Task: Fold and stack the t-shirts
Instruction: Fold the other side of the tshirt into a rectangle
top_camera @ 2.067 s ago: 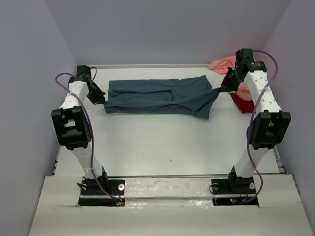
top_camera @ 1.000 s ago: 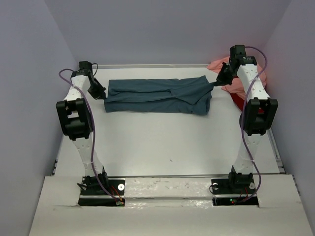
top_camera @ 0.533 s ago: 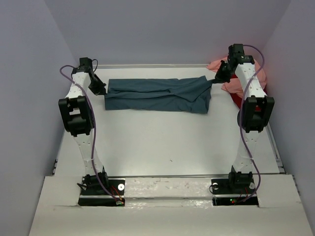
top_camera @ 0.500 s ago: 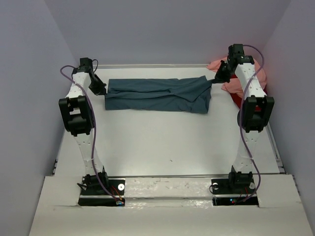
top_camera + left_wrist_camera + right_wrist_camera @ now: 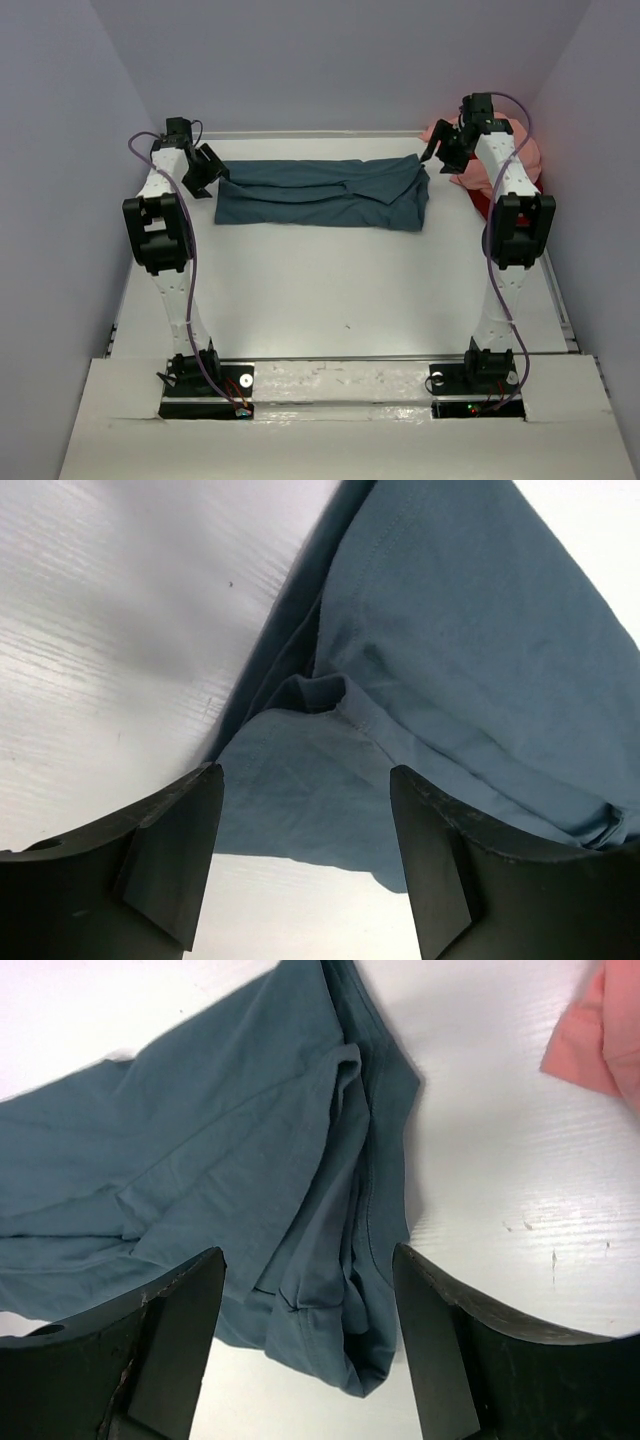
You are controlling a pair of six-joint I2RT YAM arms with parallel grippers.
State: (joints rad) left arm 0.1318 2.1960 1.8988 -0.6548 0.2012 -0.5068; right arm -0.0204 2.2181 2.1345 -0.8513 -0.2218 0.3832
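teal-blue shirt (image 5: 320, 193): folded into a long band, flat across the far part of the desk (image 5: 330, 290), left to right; right end doubled over, layers rumpled, hems showing | pink shirt (image 5: 530, 155): crumpled heap, far right corner, apart from the teal-blue shirt | red shirt (image 5: 480, 205): only a sliver shows beside the pink heap

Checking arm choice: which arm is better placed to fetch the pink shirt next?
Right, probably: the right gripper hangs open beside the pink shirt; the left gripper sits at the other end of the teal shirt.
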